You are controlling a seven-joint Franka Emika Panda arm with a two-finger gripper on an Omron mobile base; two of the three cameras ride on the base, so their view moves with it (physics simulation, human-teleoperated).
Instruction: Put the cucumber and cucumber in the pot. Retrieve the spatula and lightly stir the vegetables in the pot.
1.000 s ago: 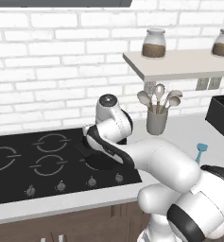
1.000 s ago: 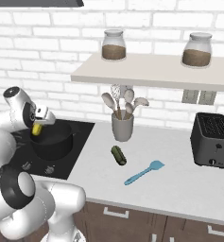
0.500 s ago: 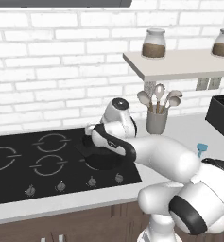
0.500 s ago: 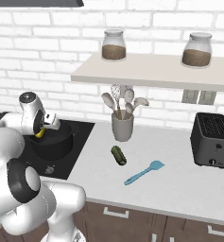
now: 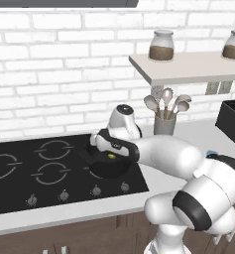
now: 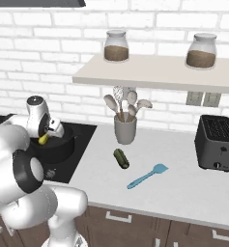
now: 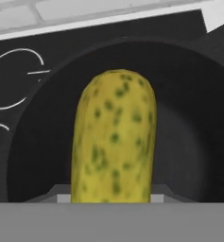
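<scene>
My gripper is shut on the yellow-green cucumber and holds it just over the small black pot on the hob's right side. In the hand view that cucumber stands up between the fingertips, with the pot's dark inside behind it. From the left base view the cucumber shows as a small yellow spot above the pot, under my gripper. The darker green cucumber lies on the counter in front of the utensil cup. The light-blue spatula lies to its right.
A grey cup of metal spoons and ladles stands behind the green cucumber. A black toaster sits at the far right. The shelf with two jars hangs above the counter. The black cooktop spreads left of the pot.
The arm has swung right and lowered, bringing the yellow-green cucumber closer over the pot. The green cucumber and the spatula have stayed in place.
</scene>
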